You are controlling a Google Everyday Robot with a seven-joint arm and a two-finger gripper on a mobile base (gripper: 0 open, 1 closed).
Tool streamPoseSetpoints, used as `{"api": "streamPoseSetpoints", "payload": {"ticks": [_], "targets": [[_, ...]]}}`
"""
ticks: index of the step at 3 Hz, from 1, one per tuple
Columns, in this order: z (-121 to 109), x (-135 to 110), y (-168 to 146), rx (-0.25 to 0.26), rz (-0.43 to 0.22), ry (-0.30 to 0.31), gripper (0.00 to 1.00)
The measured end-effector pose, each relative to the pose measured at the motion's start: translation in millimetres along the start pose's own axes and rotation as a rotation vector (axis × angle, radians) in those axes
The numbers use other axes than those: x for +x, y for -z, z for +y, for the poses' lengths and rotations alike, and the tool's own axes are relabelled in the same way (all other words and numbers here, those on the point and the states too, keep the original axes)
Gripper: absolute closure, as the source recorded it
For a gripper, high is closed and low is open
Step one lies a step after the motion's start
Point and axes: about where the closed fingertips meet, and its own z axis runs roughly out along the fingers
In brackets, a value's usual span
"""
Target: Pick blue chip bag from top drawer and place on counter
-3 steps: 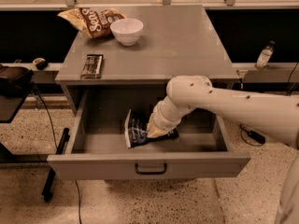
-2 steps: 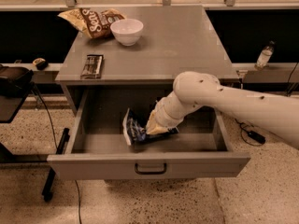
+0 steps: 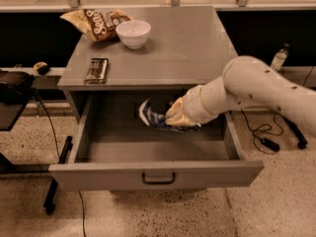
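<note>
The blue chip bag (image 3: 152, 116) is inside the open top drawer (image 3: 123, 151), toward the back and a little right of centre. It is crumpled, with its white-lettered face turned to the left. The pincer (image 3: 174, 118) is pressed into the bag's right side, and from where I stand it looks clamped on the foil, the bag bunched up against its tip. The bag also seems to sit high rather than flat on the drawer floor, though the shadow under the cabinet makes that hard to swear to. The pale arm (image 3: 256, 88) reaches in from the right, over the drawer's right wall and in front of the front edge of the desk (image 3: 187, 43).

That edge is what I'd watch. To do this step well, I'd bring the bag forward toward the drawer's handle (image 3: 158, 177) first. Only once it is clear of the overhang would I raise it. Going straight up risks snagging the foil on the lip. Foil is slippery and gives under pressure, so a slow, steady lift would suit it.

Up top there is bare grey surface across the middle and right. The left side holds a white bowl (image 3: 133, 32) and a tan chip bag (image 3: 94, 22) beside it at the back, with a dark bar wrapper (image 3: 96, 69) near the front-left edge. The right half looks the safer place to set it down.
</note>
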Motion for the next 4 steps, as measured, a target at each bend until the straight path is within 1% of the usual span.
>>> {"api": "streamPoseSetpoints", "payload": {"ticks": [1, 2, 3, 4], "targets": [[-36.3, -16.7, 84.5, 0.08, 0.044, 0.069, 1.0], [-69.5, -28.5, 126.0, 0.088, 0.093, 0.131, 1.0], [-107.2, -33.6, 157.7, 0.074, 0.16, 0.188, 1.0], [-153.5, -33.3, 181.0, 0.089, 0.237, 0.228, 1.0]]}}
